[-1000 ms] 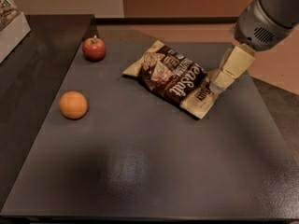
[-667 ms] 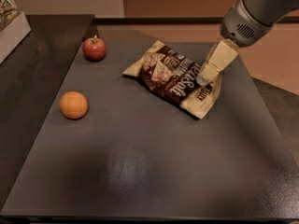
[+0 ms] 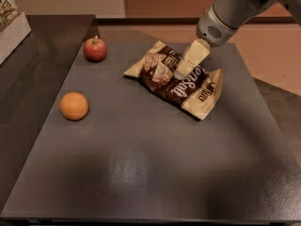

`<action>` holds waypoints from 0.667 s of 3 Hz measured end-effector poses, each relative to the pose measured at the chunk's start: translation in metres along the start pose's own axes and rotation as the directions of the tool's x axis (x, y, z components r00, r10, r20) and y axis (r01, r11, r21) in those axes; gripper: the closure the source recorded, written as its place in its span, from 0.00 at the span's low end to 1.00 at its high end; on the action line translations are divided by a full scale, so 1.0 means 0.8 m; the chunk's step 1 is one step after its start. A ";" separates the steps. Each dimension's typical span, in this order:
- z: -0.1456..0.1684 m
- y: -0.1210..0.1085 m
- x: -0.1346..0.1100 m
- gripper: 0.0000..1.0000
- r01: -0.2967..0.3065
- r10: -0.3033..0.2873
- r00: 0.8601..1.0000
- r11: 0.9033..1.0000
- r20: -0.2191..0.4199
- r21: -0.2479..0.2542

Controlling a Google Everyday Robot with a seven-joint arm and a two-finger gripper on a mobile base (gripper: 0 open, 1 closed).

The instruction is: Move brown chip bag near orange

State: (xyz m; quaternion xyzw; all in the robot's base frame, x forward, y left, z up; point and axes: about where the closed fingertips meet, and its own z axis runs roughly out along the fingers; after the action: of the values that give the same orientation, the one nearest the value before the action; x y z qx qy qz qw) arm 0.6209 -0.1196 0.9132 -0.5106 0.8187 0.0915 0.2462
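Note:
The brown chip bag [image 3: 175, 79], dark brown with tan ends and white "Sea Salt" lettering, lies flat on the dark table [image 3: 141, 173] right of centre. The orange [image 3: 74, 106] sits at the left side of the table, well apart from the bag. My gripper [image 3: 181, 73] comes down from the upper right on a grey arm, and its cream fingers point down onto the middle of the bag.
A red apple [image 3: 95, 49] with a stem stands at the back left, beyond the orange. A white box [image 3: 10, 25] sits at the far left edge on a second dark surface. The table's right edge drops to a tan floor.
The gripper has moved left, from the bag's right end to over its middle. The bag, the orange and the apple have not moved.

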 end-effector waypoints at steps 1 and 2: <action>0.038 -0.012 -0.014 0.00 -0.012 0.012 1.000 1.000 0.004 -0.015; 0.067 -0.021 -0.026 0.00 -0.022 0.022 1.000 0.999 0.007 -0.029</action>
State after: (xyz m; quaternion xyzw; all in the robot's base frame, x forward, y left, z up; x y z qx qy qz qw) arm 0.6596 -0.0895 0.8785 -0.5047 0.8219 0.1079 0.2410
